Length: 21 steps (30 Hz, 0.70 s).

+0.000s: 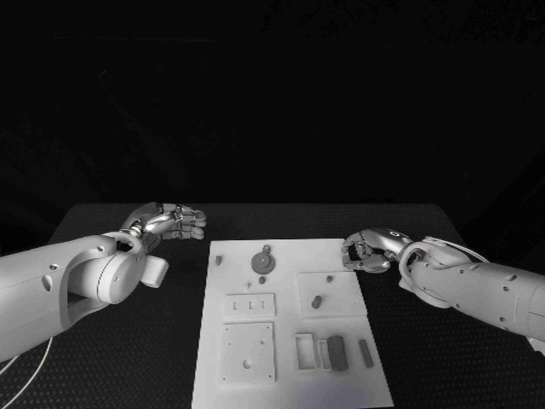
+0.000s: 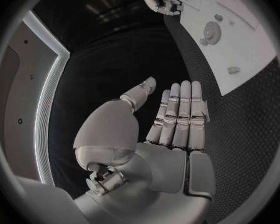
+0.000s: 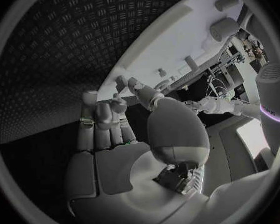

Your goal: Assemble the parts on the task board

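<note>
left hand open and empty; right hand curled, grasp unclear, beside task board

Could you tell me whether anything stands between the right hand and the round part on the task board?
Nothing visible does: the right hand hovers at the task board edge, with bare board between it and the round part.

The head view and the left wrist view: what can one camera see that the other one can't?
Head view alone: both arms and the board's near end, with a dark part lying beside a pale frame. Left wrist view alone: the left hand's flat palm, fingers straight, holding nothing. Both: the task board, its round part and the right hand.
</note>
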Available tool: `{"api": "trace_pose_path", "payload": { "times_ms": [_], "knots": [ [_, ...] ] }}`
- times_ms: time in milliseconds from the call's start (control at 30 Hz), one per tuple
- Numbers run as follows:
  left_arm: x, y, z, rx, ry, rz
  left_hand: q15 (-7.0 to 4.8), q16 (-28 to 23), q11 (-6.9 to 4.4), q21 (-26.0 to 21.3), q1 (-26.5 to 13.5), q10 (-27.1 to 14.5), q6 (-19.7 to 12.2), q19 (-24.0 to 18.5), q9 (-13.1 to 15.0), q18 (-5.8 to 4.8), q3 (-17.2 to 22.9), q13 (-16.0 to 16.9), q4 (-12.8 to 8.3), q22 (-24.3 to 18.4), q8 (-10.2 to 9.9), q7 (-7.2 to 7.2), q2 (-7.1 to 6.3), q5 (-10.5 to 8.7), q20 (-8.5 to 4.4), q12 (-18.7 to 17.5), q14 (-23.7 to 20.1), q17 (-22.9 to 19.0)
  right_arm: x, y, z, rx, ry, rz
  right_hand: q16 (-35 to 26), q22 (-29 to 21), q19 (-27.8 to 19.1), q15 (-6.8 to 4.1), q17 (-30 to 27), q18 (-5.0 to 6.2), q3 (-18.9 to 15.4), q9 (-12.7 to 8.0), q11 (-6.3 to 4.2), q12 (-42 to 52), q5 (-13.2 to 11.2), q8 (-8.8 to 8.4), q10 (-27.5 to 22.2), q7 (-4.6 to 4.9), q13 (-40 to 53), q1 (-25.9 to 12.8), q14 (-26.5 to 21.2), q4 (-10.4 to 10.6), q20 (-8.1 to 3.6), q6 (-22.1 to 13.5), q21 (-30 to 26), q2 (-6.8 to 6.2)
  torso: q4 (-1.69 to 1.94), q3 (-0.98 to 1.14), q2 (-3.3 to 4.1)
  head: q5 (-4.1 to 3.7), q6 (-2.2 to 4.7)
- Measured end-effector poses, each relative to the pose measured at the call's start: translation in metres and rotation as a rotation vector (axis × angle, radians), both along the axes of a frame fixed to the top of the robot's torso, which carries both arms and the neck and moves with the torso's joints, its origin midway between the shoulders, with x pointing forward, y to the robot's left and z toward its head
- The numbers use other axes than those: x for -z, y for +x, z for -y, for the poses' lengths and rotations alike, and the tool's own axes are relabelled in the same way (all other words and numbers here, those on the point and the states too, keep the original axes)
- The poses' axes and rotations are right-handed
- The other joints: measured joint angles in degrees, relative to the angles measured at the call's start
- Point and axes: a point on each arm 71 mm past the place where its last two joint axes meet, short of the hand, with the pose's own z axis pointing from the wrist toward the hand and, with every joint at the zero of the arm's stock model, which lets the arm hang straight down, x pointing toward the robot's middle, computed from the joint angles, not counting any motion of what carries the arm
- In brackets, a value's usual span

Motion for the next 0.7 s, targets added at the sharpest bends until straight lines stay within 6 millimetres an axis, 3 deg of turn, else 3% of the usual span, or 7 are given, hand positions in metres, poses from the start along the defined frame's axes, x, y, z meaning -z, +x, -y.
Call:
{"api": "trace_pose_path", "payload": {
  "times_ms": [500, 700],
  "knots": [
    [0.0001, -0.0004, 0.0002, 0.003, -0.001, -0.002, 0.00, 0.00, 0.00, 0.00, 0.00, 0.00, 0.00, 0.00, 0.00, 0.00, 0.00, -0.01, 0.00, -0.01, 0.00, 0.00, 0.00, 0.00, 0.00, 0.00, 0.00, 0.04, 0.0005, 0.0014, 0.0003, 0.008, -0.004, 0.001, 0.00, 0.00, 0.00, -0.08, -0.05, -0.05, -0.15, 0.17, 0.00, 0.00, 0.00, 0.00, 0.00, -0.05, -0.07, 0.00, 0.09, -0.48, 0.01, 0.05, 0.00, 0.00, 0.01, -0.06, 0.02, -0.17, -0.18],
    [0.0001, -0.0005, -0.0003, 0.003, -0.001, -0.002, 0.00, 0.00, 0.00, 0.00, 0.00, 0.00, 0.00, 0.00, 0.00, 0.00, 0.00, -0.01, 0.00, -0.01, 0.00, 0.00, 0.00, 0.00, 0.00, 0.00, 0.00, 0.04, 0.0010, 0.0019, -0.0028, 0.002, -0.005, 0.001, 0.22, 0.00, 0.00, -0.50, -0.13, -0.05, -0.06, 0.80, 0.00, 0.00, 0.00, 1.12, 0.00, -0.09, -0.24, 0.30, 0.30, -1.20, 0.01, 0.09, 0.22, 0.30, 0.03, -0.07, 0.01, -0.19, -0.27]
  ]
}}
